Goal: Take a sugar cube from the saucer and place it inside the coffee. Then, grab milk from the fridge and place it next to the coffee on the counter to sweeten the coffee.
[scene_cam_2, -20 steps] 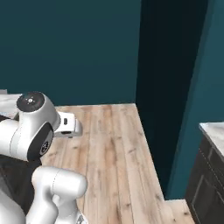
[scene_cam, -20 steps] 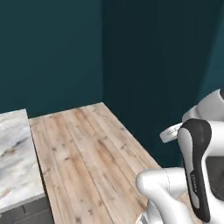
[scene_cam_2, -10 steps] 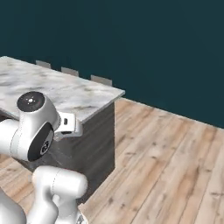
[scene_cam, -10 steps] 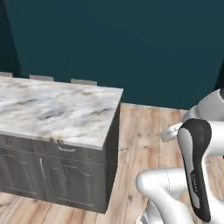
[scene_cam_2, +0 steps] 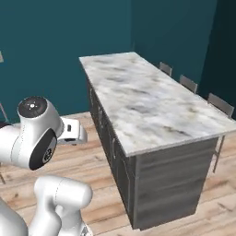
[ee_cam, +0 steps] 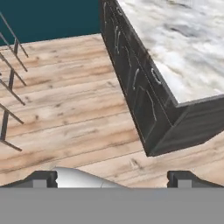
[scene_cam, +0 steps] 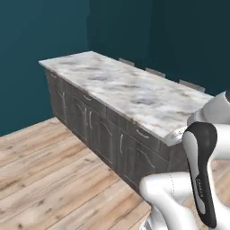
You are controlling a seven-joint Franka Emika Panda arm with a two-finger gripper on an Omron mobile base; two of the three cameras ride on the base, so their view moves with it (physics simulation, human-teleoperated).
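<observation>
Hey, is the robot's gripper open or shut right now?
Open. In the hand view the gripper has its two dark fingertips standing far apart with nothing between them, over the wooden floor.

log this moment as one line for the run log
phase: base driving | counter: marble island with dark cabinets | gripper: fingers open, holding nothing | floor: wood

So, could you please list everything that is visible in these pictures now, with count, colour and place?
counter: one, white-grey marble with brownish veins, a long island in the middle of the room.
cabinets: one row, dark grey wood grain, under the counter.
chairs: three grey backs, along the far side of the counter.
floor: light wooden planks, around the island.
walls: dark teal, behind the island.
metal legs: thin, dark, at the left edge of the hand view.
gripper: one, dark fingertips wide apart, open, holding nothing, above the floor.
</observation>
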